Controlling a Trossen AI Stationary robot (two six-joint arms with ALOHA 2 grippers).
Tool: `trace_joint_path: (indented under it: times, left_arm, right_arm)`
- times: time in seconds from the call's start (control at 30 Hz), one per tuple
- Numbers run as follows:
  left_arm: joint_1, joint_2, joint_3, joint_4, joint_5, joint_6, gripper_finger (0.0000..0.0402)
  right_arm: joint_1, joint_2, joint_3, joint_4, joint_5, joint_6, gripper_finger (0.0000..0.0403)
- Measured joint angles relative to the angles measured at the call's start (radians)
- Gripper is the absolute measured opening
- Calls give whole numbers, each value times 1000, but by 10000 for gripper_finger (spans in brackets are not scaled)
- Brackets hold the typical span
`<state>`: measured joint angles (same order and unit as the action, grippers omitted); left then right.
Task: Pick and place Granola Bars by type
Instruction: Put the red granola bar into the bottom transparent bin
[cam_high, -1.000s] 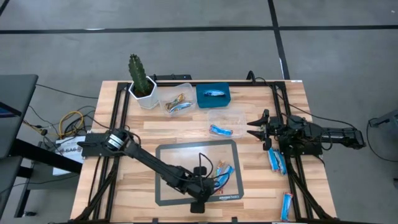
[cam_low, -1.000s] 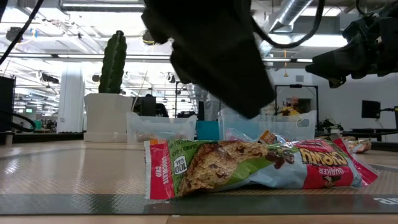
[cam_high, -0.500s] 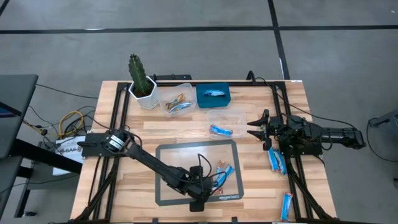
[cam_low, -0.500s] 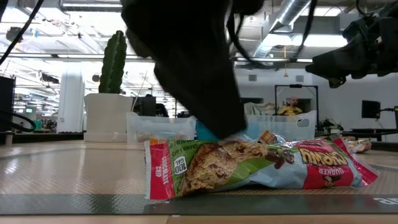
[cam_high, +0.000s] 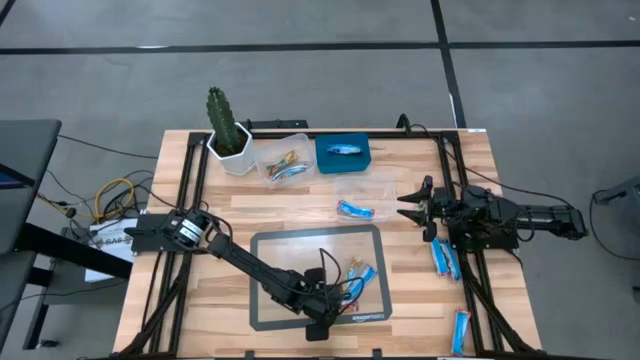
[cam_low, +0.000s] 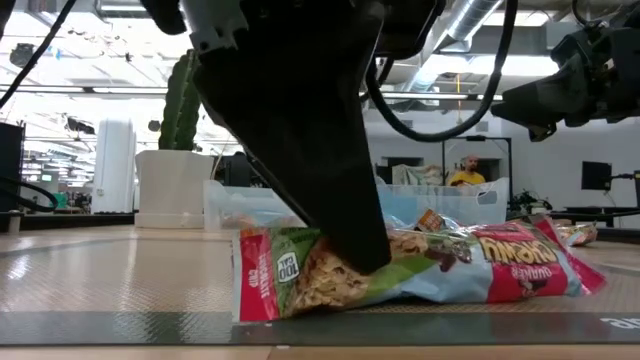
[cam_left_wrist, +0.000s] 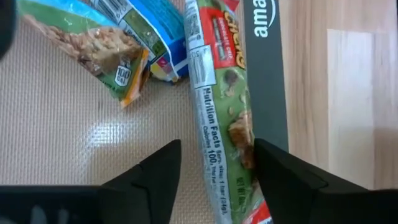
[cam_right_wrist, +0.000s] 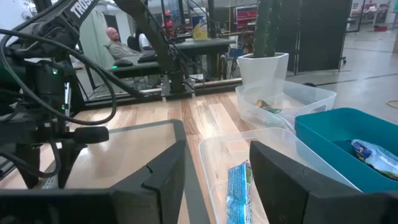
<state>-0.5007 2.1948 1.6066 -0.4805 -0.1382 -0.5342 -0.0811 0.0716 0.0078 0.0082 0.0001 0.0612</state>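
**Left gripper straddling a green-wrapped granola bar on the mat**

At the far left of the table, a potted cactus is seen at the back edge. Beside it stand a clear tub holding mixed-colour bars, a blue bin with one wrapper inside, and a second clear tub holding a blue bar.

The left arm is stretched across to the dark mat, and the left gripper is lowered at the mat's front edge. Its fingers are held apart, one on each side of a green-wrapped granola bar. The bar's long axis runs straight ahead from the gripper, so the fingers are set across its narrow width. In the low view a dark finger is seen pressed down at the wrapper, which lies flat on the mat; no closure on it is shown yet. A judgement may be made that the grasp is about to be completed by closing across the width. Just beyond this bar, a blue-wrapped bar and another wrapper are piled, touching it, and could be dragged along.

Further right, the right gripper is held above the table beside the second tub, open and empty, well apart from the mat. Three blue bars lie on the wood near the right arm's base and front edge.

The left arm is clearly the nearer one.
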Motion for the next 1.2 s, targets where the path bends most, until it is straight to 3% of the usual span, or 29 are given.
trace_joint_path:
  times: [0.67, 1.2]
  left_arm:
    - [-4, 0, -14, 25, 1, 13, 30]
    - [-39, -68, 10, 26, -1, 42, 31]
  right_arm:
    - [0, 0, 0, 0, 0, 0, 170]
    - [0, 0, 0, 0, 0, 0, 170]
